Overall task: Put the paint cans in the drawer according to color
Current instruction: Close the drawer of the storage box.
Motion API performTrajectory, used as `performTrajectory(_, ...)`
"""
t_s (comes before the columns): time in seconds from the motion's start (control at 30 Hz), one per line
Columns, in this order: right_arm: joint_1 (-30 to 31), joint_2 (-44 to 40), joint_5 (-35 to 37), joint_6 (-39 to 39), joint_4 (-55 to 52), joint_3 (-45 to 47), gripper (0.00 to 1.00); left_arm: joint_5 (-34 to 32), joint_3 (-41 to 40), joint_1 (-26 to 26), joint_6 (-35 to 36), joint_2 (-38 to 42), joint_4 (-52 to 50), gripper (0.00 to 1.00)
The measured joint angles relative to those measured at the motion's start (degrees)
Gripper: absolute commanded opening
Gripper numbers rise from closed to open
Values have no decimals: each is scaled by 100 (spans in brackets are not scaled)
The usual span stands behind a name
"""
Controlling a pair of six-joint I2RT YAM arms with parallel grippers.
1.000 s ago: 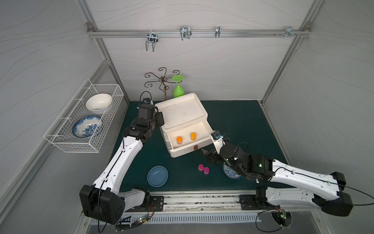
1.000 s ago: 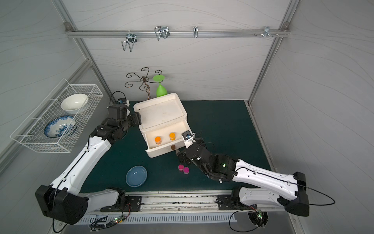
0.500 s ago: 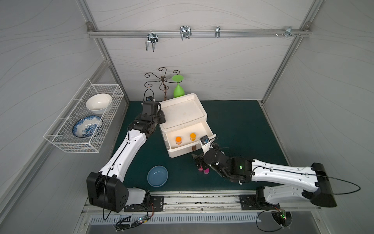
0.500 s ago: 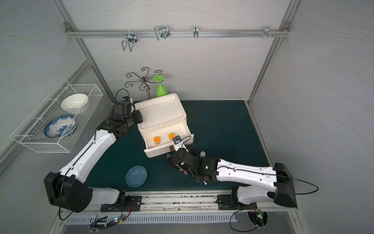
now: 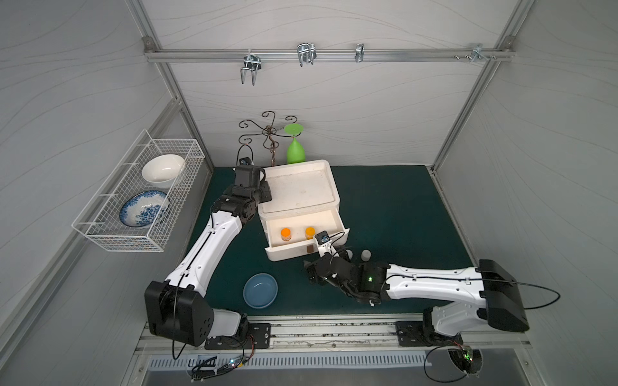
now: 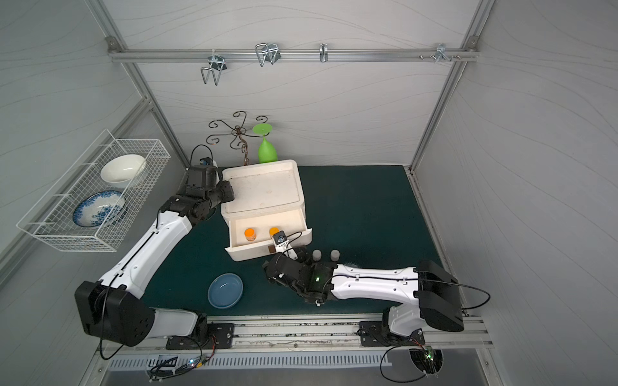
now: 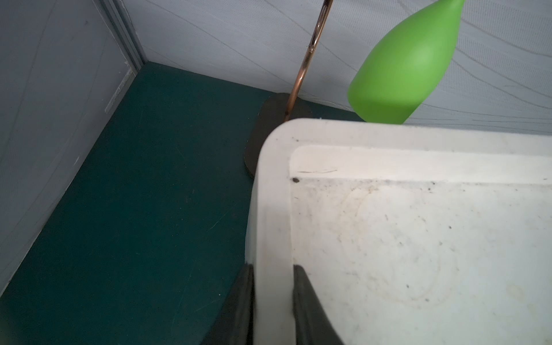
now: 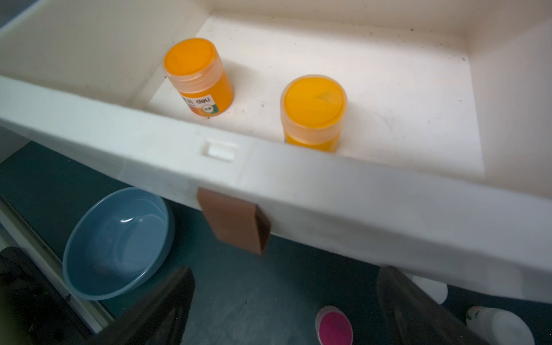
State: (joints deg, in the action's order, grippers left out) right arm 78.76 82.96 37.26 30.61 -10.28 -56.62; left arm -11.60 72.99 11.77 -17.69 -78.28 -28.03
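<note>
left gripper [image 7: 272, 301] clamps the white plastic cabinet [image 7: 418, 239] at its 9 o'clock rim; right gripper [image 8: 283, 301] gapes wide by the open drawer [image 8: 358, 197], tiny magenta paint can [image 8: 334, 327] beside it, round blue bowl [image 5: 260, 290] at 7 o'clock.

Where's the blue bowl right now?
In both top views, the blue bowl sits on the mat, in front of the left corner of the open drawer.
</note>
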Motion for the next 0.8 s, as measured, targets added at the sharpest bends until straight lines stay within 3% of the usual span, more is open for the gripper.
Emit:
performTrajectory(0.33, 315, 817, 26, 22, 422, -909, 99, -232, 0, 111, -122, 0, -15, 18)
performTrajectory(0.8, 208, 1928, 76, -492, 531, -2044, 99, -236, 0, 146, -160, 0, 9, 17)
